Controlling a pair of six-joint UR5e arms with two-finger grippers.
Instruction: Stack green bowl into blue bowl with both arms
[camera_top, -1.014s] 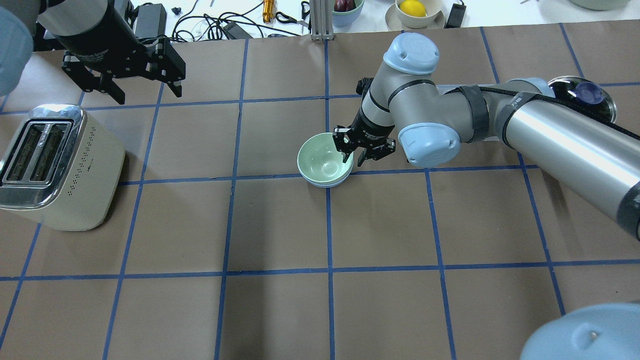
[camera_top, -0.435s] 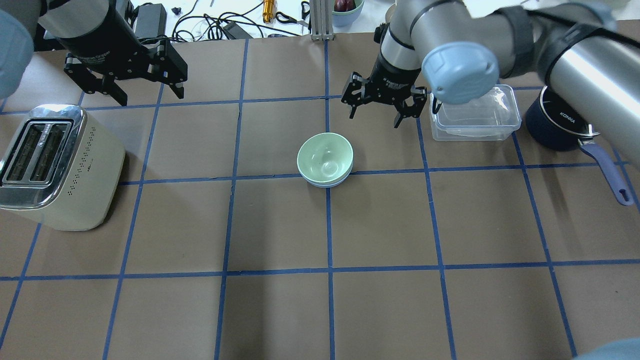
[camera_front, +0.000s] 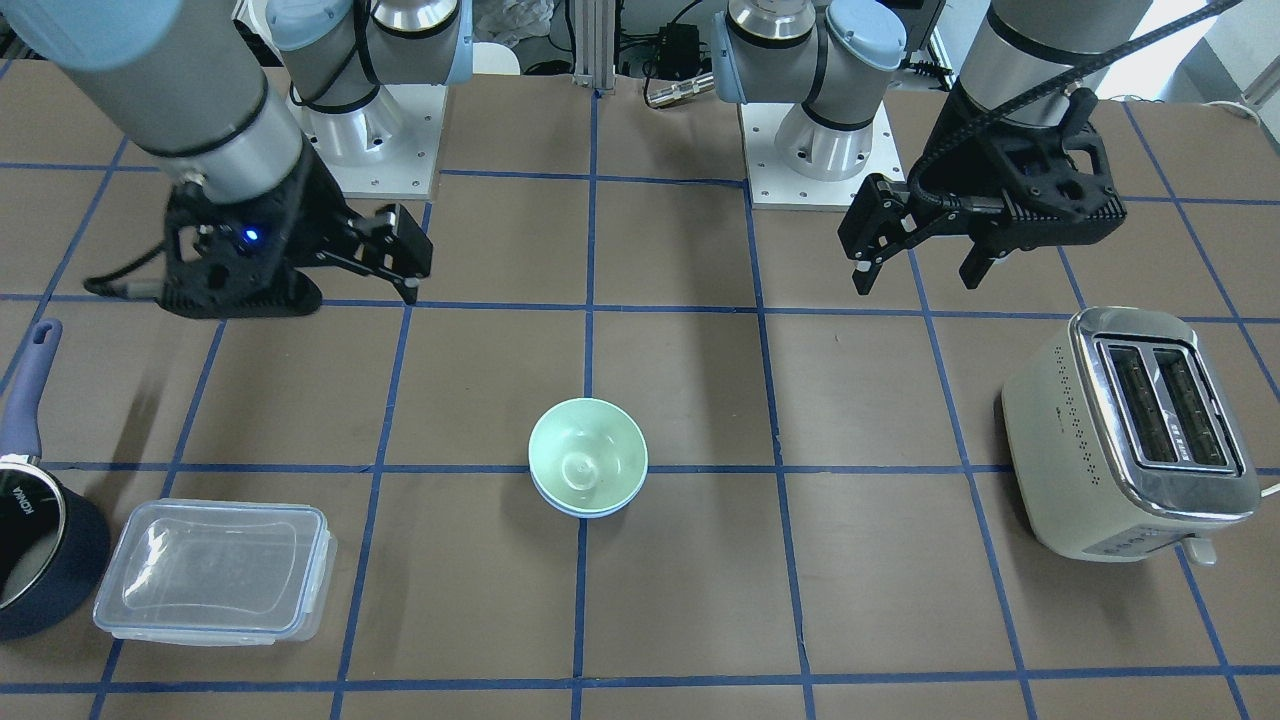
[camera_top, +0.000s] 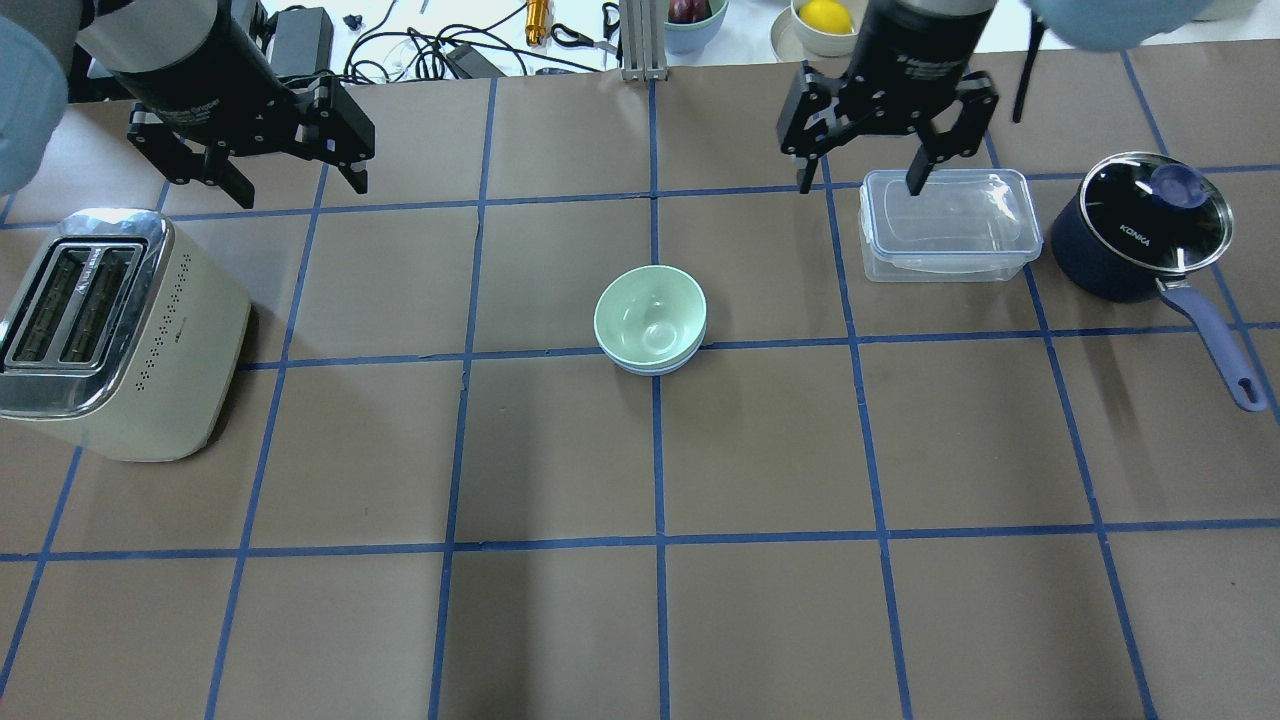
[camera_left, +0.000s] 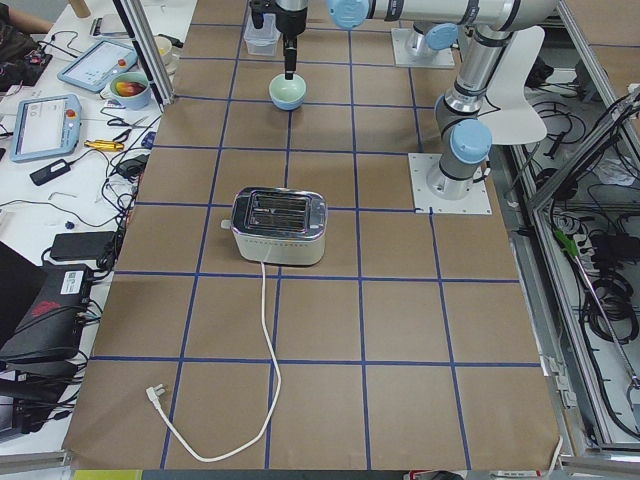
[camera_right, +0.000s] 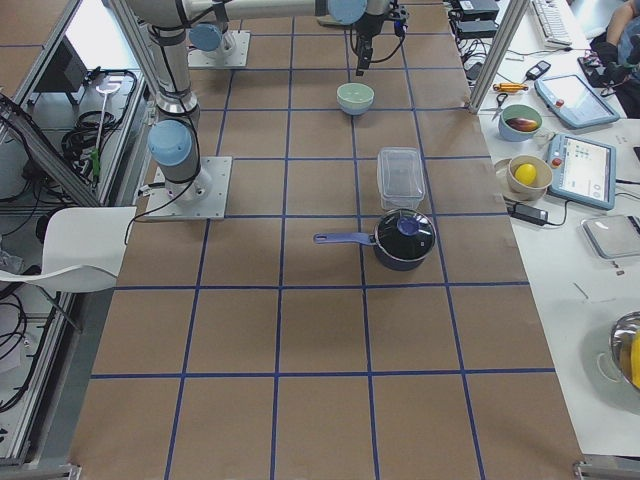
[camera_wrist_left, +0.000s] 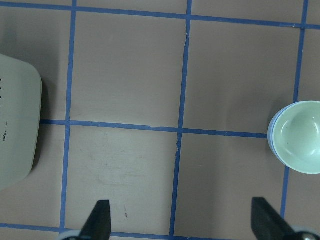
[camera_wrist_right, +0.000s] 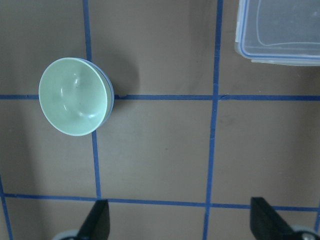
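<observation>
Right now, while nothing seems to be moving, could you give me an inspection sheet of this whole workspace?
Surface: table covered in brown paper with a blue tape grid.
Job's things: green bowl sits nested inside the blue bowl near the table's middle; only the blue rim shows.
Clutter: toaster, clear lidded container, dark saucepan with its lid on.
Grippers: left gripper and right gripper are both open, empty and well away from the bowls.
Cables: toaster cord lies loose and unplugged on the table; tangled leads lie beyond the far edge.
Surroundings: side bench with a lemon in a bowl.
</observation>
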